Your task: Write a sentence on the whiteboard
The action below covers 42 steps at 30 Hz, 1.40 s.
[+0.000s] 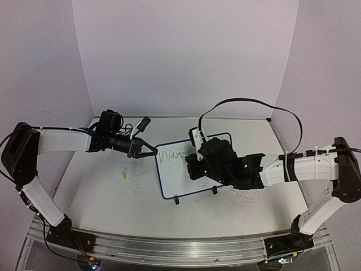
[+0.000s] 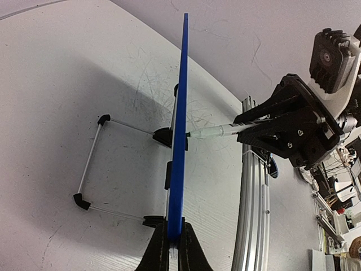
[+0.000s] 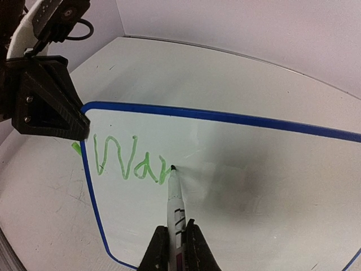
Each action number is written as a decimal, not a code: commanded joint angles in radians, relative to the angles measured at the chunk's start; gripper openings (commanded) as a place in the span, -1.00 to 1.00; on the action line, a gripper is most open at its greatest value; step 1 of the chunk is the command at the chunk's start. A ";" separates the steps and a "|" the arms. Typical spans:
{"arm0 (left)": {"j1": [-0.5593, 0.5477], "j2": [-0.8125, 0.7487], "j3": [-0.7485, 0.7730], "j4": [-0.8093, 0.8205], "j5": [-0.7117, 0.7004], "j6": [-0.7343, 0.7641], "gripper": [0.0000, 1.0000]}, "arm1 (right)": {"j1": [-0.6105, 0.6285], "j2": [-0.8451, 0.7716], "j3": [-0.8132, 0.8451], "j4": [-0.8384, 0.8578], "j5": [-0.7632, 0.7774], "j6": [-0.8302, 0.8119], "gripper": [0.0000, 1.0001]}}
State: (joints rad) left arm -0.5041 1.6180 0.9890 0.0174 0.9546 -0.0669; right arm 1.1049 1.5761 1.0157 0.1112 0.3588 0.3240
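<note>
The whiteboard, white with a blue rim, stands tilted on its wire stand mid-table. Its left edge is pinched by my left gripper, which is shut; the left wrist view shows the board edge-on between that gripper's fingers. Green letters reading "War" start the sentence at the board's upper left. My right gripper is shut on a white marker. The marker's dark tip touches the board just right of the last letter. In the top view the right wrist hides all but the front end of the marker.
A small green piece lies on the table left of the board. The stand's wire legs and black feet reach out behind the board. An aluminium rail runs along the near edge, walls close the back and sides, and a black cable arches over the right arm.
</note>
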 commanded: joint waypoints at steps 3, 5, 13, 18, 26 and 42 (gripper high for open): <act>-0.019 -0.019 0.027 -0.039 0.014 0.029 -1.00 | -0.006 -0.082 -0.028 0.059 -0.028 -0.019 -1.00; -0.019 -0.019 0.028 -0.039 0.014 0.029 -1.00 | -0.009 -0.115 -0.060 0.077 -0.029 -0.013 -1.00; -0.019 -0.017 0.028 -0.039 0.017 0.029 -1.00 | -0.020 -0.068 -0.042 0.073 -0.069 -0.006 -1.00; -0.019 -0.019 0.027 -0.039 0.016 0.029 -1.00 | -0.020 -0.052 -0.021 0.076 -0.067 -0.022 -1.00; -0.020 -0.016 0.028 -0.039 0.018 0.030 -1.00 | -0.020 -0.042 -0.009 0.079 -0.047 -0.028 -1.00; -0.019 -0.016 0.028 -0.040 0.020 0.031 -1.00 | -0.020 -0.029 -0.002 0.031 -0.016 -0.008 -1.00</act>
State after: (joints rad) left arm -0.5041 1.6176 0.9890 0.0162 0.9625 -0.0542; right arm 1.0870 1.5452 0.9869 0.1552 0.3162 0.3049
